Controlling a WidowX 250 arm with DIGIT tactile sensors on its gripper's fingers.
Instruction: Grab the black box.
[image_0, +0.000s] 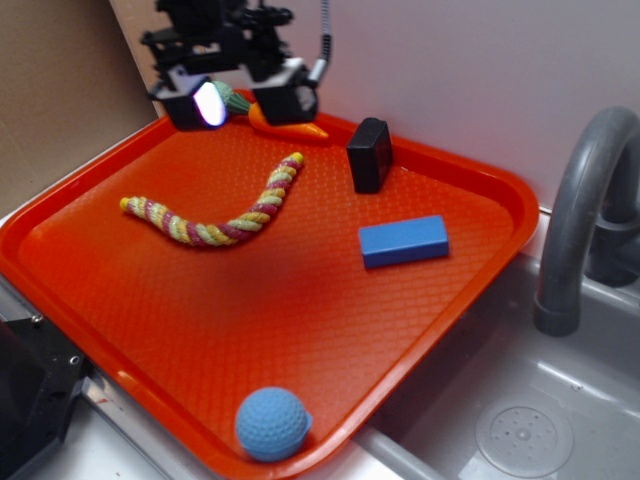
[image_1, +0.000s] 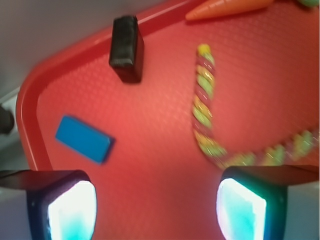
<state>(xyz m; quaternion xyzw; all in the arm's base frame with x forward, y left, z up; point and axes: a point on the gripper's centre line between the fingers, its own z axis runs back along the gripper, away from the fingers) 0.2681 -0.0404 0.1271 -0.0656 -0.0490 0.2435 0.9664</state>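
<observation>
Black box (image_0: 370, 154) stands upright on the orange tray (image_0: 120, 300) near its back rim, untouched.
We see the tool (image_0: 250, 100) spread wide and empty, raised above the tray's back edge, well apart from the box. Relative to the box: blue block (image_0: 403, 241) lies flat just in front, rope toy (image_0: 215, 215) off to its side, toy carrot (image_0: 288, 124) along the rim beside it.

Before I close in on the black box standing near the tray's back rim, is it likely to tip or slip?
The black box stands upright on a narrow face, so a sideways nudge would probably topple it. Its matte surface and flat sides look easy to pinch; the rounded edges might slip. It looks rigid. The claw is open, above the tray.
</observation>
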